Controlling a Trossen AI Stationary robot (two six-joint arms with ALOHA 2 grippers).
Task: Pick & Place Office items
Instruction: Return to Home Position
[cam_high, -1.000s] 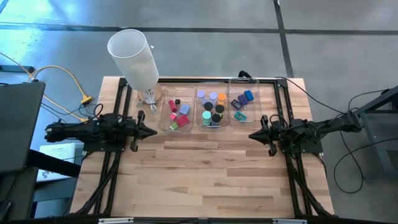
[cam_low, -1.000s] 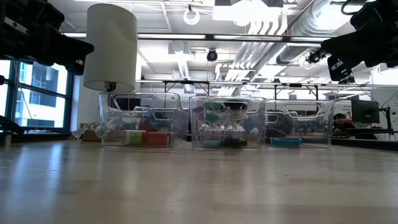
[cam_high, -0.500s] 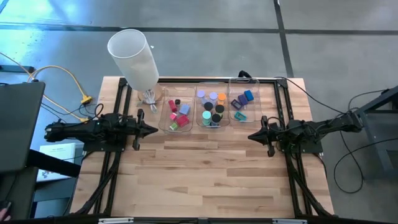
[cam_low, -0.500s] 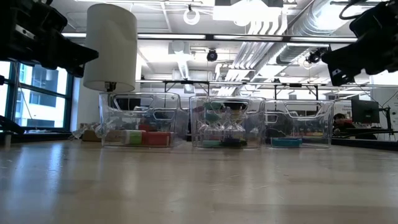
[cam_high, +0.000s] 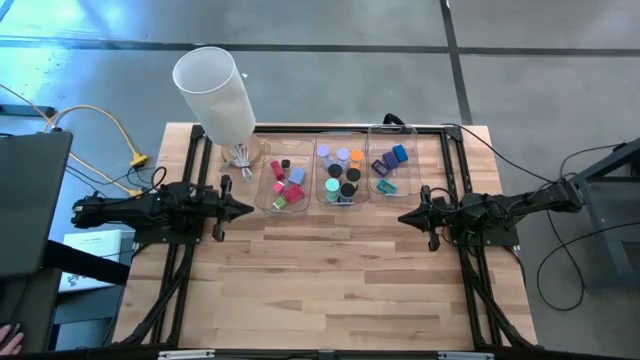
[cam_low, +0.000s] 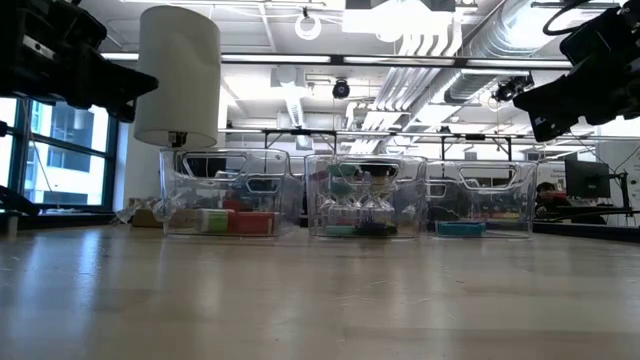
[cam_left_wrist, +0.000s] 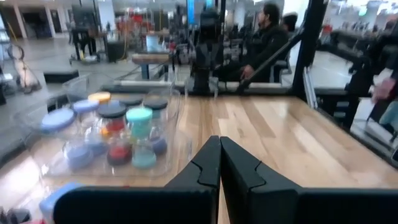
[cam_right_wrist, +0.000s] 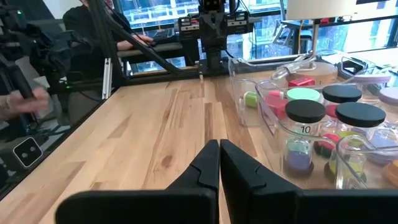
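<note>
Surface (cam_high: 340, 280): pale wood planks, no loose piece seen on the near half. Trays: three, clear, in a row along the far edge. Items (cam_high: 333, 185): every one I can count lies inside a tray. Left tray (cam_high: 263, 178): red and pink blocks (cam_high: 293, 190), one green piece (cam_high: 281, 203), a black disc (cam_high: 285, 164). Middle tray (cam_high: 340, 140): capped pieces (cam_high: 347, 177) with lavender, orange, teal and black tops, standing upright. Right tray (cam_high: 409, 177): blue and purple clips (cam_high: 398, 153), one teal piece (cam_high: 387, 187). Cylinder (cam_high: 215, 90): white, tall, at the far left corner, just beside the left tray. Left gripper (cam_high: 246, 210): at the left side, pointing inward, near the left tray but apart from it, closed tip to tip and holding nothing. Right gripper (cam_high: 403, 217): at the right side in a mirror pose, near the right tray, likewise closed and empty. Step in hand, by my reading: sorting looks finished, and this is the rest pose. The next move calls for no grasp, only staying drawn back at each side, clear of the tray walls and the cylinder.
</note>
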